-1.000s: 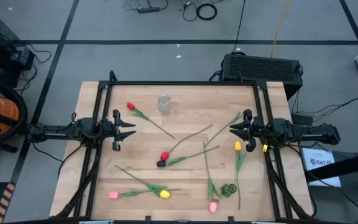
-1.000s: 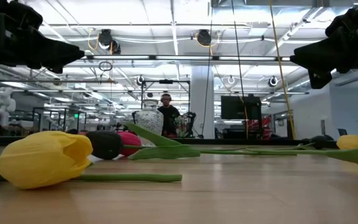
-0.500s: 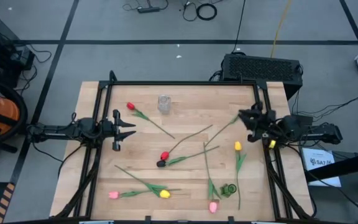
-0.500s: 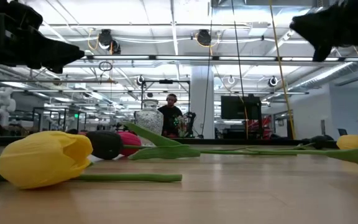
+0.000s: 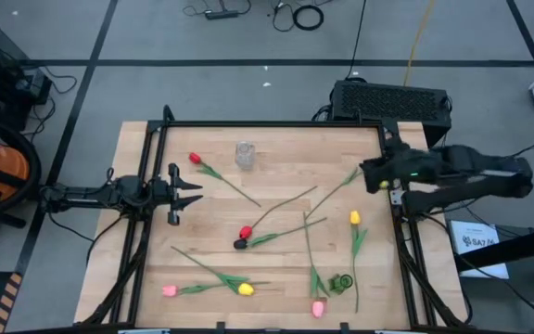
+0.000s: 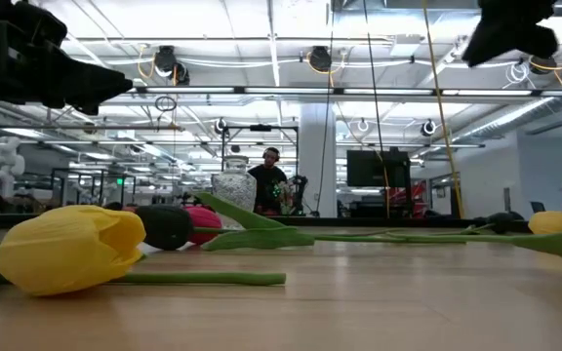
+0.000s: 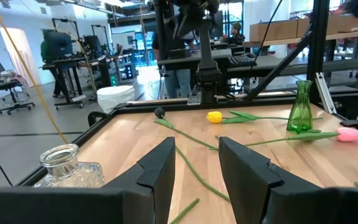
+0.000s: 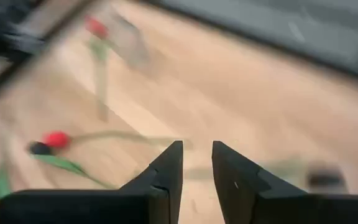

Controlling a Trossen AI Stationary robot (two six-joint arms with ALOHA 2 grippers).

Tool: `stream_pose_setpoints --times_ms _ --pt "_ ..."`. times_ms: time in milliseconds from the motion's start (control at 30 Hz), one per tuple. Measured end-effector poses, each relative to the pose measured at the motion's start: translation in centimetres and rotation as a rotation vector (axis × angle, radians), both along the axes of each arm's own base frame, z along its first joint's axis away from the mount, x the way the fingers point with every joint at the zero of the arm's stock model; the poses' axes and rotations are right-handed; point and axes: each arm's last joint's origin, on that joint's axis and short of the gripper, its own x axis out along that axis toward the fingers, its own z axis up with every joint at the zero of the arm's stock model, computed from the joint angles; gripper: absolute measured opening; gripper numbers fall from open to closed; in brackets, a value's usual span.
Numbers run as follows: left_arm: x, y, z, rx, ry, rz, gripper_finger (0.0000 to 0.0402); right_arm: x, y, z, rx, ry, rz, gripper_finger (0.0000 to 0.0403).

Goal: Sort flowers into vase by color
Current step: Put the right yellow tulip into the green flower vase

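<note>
since a second ago the right gripper has swung toward the upper right of the frame, its arm now angled above the table's right edge, fingers slightly parted and empty. flowers lie scattered mid-table; the left gripper waits open at left.

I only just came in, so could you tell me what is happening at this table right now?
Nothing is held yet. The tulips lie scattered on the wooden table: a red one near the clear glass vase, a red and dark pair in the middle, yellow and pink ones elsewhere. A green vase stands near the front. The right gripper, fingers slightly apart, is raised over the table's right side; the left gripper waits open at the left.
</note>
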Motion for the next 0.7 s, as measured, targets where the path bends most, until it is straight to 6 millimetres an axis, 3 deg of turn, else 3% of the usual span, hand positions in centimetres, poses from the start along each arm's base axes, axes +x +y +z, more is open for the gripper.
stream_pose_setpoints --times_ms 267,467,700 --pt "0.0 0.0 0.0 0.000 0.001 0.000 0.0132 4.5 1.1 -3.3 0.415 0.310 -0.275 0.0083" --pt "0.0 0.0 -0.1 0.000 0.006 0.000 0.0132 6.9 2.7 -5.2 0.481 0.374 -0.369 0.0109" --pt "0.0 0.0 -0.1 0.000 0.006 0.000 0.0132 9.1 6.1 -7.8 0.505 0.427 -0.507 0.0146"
